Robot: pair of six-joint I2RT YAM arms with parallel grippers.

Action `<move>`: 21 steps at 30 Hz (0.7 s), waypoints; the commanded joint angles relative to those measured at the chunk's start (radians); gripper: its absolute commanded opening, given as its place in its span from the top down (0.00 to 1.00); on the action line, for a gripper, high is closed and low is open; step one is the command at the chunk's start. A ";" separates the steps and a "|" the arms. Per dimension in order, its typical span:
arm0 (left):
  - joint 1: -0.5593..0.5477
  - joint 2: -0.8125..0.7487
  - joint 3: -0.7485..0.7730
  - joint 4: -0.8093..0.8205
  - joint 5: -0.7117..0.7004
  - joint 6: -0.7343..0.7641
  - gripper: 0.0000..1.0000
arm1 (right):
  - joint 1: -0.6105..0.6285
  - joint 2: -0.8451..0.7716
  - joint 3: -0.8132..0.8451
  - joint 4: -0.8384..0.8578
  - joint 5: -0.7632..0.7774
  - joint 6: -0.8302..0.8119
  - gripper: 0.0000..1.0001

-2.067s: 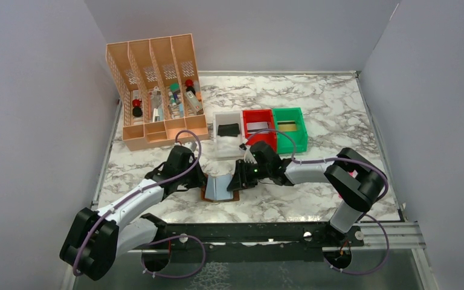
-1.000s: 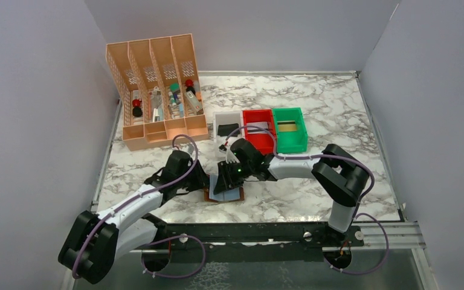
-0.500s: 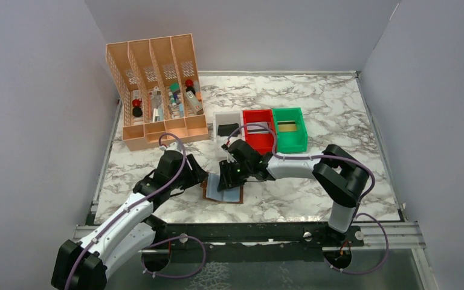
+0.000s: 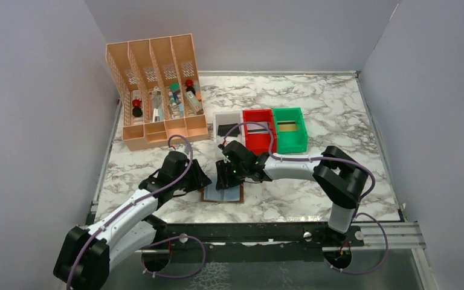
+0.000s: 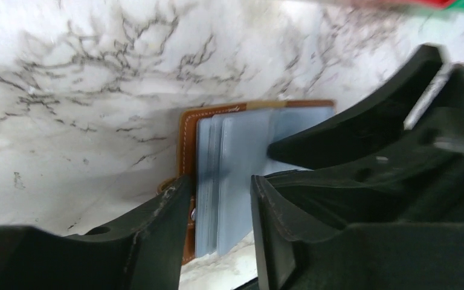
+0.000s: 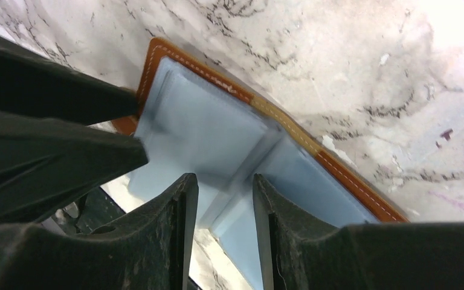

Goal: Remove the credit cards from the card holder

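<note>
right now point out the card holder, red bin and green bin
card holder [image 4: 225, 194], top external view, blue sleeves
red bin [image 4: 258, 112], top external view, back rim
green bin [image 4: 293, 146], top external view, front wall

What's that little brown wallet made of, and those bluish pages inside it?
The card holder looks like tan leather or an imitation, matte, with pale stitching along its edge. The sleeves look like soft clear plastic, glossy grey-blue, bending at the fold.

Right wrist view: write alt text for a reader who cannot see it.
An open brown card holder lies on the marble table, blue-grey clear sleeves facing up. The right gripper hangs close over the sleeves' centre fold, jaws slightly parted; whether it pinches anything is unclear. The left gripper juts in from the picture's left, at the holder's corner.
</note>
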 commanded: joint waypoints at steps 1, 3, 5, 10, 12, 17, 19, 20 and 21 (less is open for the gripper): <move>-0.001 0.064 -0.032 0.073 0.093 0.012 0.59 | 0.008 -0.087 -0.039 -0.025 0.072 -0.005 0.54; -0.003 0.084 -0.036 0.075 0.088 0.018 0.63 | 0.008 -0.120 -0.055 -0.032 0.104 0.011 0.52; -0.002 0.095 -0.042 0.075 0.077 0.017 0.66 | 0.008 -0.143 -0.067 -0.053 0.149 0.029 0.49; -0.003 0.088 -0.054 0.086 0.077 0.011 0.66 | 0.008 -0.182 -0.117 -0.073 0.206 0.079 0.42; -0.002 0.085 -0.057 0.089 0.077 0.011 0.66 | 0.008 -0.182 -0.120 -0.098 0.233 0.092 0.42; -0.001 0.085 -0.058 0.092 0.073 0.014 0.66 | 0.008 -0.186 -0.135 -0.099 0.245 0.085 0.42; -0.002 0.091 -0.059 0.098 0.077 0.014 0.66 | 0.007 -0.175 -0.132 -0.100 0.232 0.083 0.42; -0.001 0.094 -0.060 0.100 0.078 0.015 0.66 | 0.008 -0.168 -0.128 -0.103 0.231 0.083 0.42; -0.003 0.099 -0.058 0.102 0.081 0.016 0.66 | 0.008 -0.160 -0.124 -0.111 0.236 0.087 0.42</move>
